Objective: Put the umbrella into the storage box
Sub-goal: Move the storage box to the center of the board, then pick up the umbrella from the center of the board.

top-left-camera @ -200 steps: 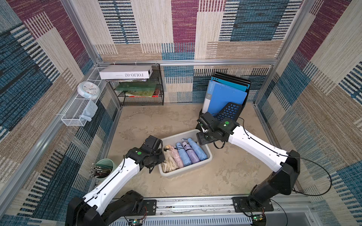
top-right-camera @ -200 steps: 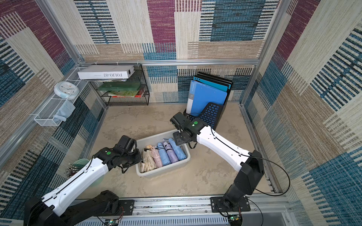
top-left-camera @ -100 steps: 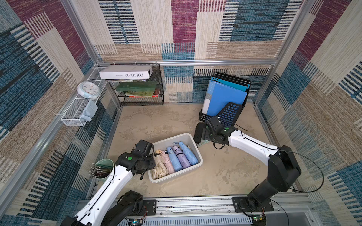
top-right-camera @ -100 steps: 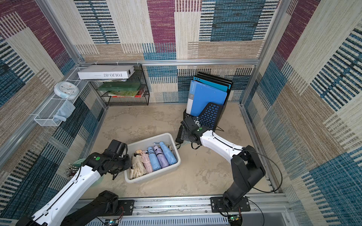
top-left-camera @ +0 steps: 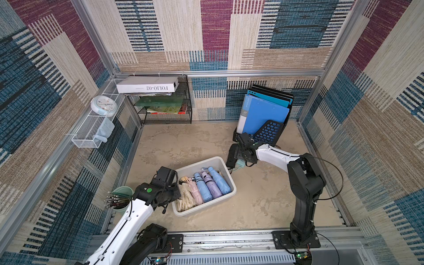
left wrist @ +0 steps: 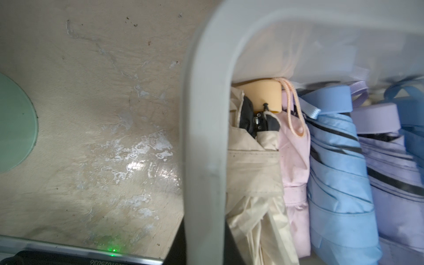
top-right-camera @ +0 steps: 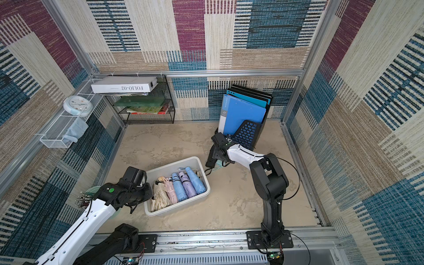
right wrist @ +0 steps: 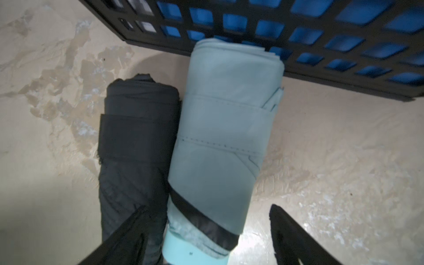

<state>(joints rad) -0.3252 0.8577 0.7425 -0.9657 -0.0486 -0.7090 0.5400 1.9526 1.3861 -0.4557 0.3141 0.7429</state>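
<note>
I count seven folded umbrellas from my station. Five lie side by side in the storage box (top-left-camera: 206,207), which sits on the surface (top-left-camera: 183,142) in front of the left arm: the cream umbrella (top-left-camera: 187,199), the pink umbrella (top-left-camera: 195,191), the light blue umbrella (top-left-camera: 203,188), the lavender umbrella (top-left-camera: 212,185) and the darker blue umbrella (top-left-camera: 219,181). All five have their handles toward the box's far end.

The other two lie outside the box, touching along their length, just in front of the single black lattice file holder (top-left-camera: 268,133): the black umbrella (right wrist: 135,137) and the mint umbrella (right wrist: 224,126).

The right gripper (right wrist: 207,207) hangs low over that pair with its jaws spread wide. The mint umbrella lies between them; one fingertip overlaps the black umbrella and the other stands over bare surface. Neither umbrella is clamped.

The left gripper (top-left-camera: 175,195) is at the box's short end nearest the cream umbrella. Its jaws are closed, and the left wrist view shows the thick rim (left wrist: 202,137) running down between the dark fingers, so I read it as gripping the rim.

One green pen cup (top-left-camera: 121,195) stands beside the left arm.
</note>
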